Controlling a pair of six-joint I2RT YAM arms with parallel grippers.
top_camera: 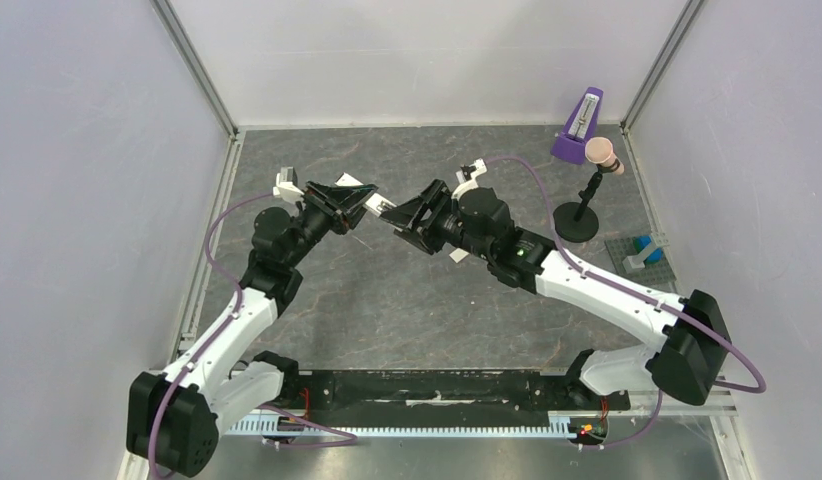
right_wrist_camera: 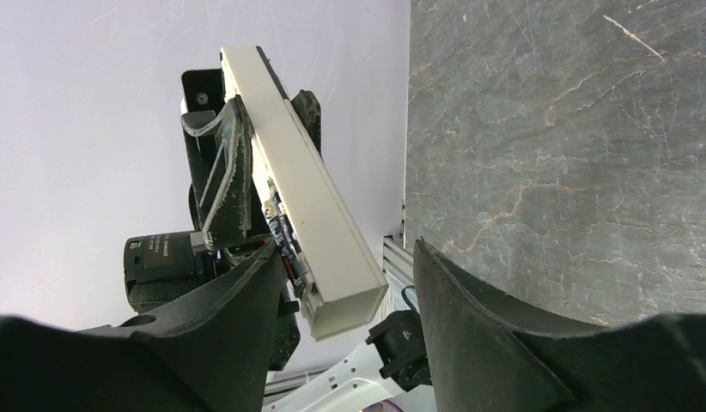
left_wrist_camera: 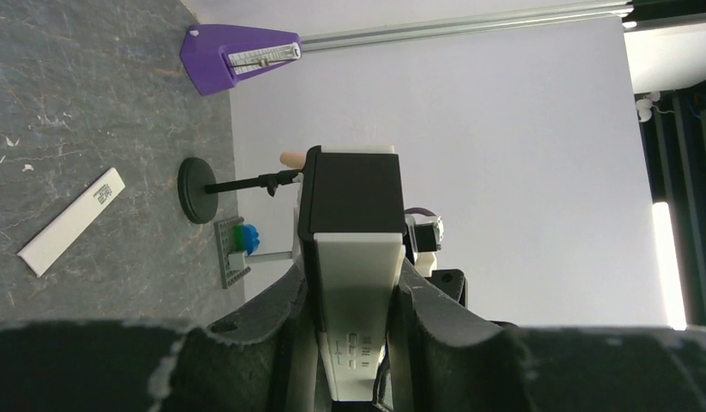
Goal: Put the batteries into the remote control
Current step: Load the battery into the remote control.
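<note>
My left gripper (top_camera: 362, 205) is shut on the white remote control (left_wrist_camera: 358, 292) and holds it above the table, one end sticking out toward the right arm. My right gripper (top_camera: 407, 215) is open. Its fingers straddle that free end of the remote (right_wrist_camera: 311, 206) without clamping it; the remote lies close to one finger (right_wrist_camera: 246, 292), with a gap to the other. Small dark parts show in the remote's open side (right_wrist_camera: 281, 227); I cannot tell if they are batteries. The flat white cover strip (left_wrist_camera: 72, 221) lies on the table, partly under the right arm in the top view (top_camera: 457, 256).
A purple metronome (top_camera: 579, 130) stands at the back right. A black stand with a pinkish tip (top_camera: 577, 215) and a grey plate with blue bricks (top_camera: 647, 252) are right of the right arm. White walls close off three sides.
</note>
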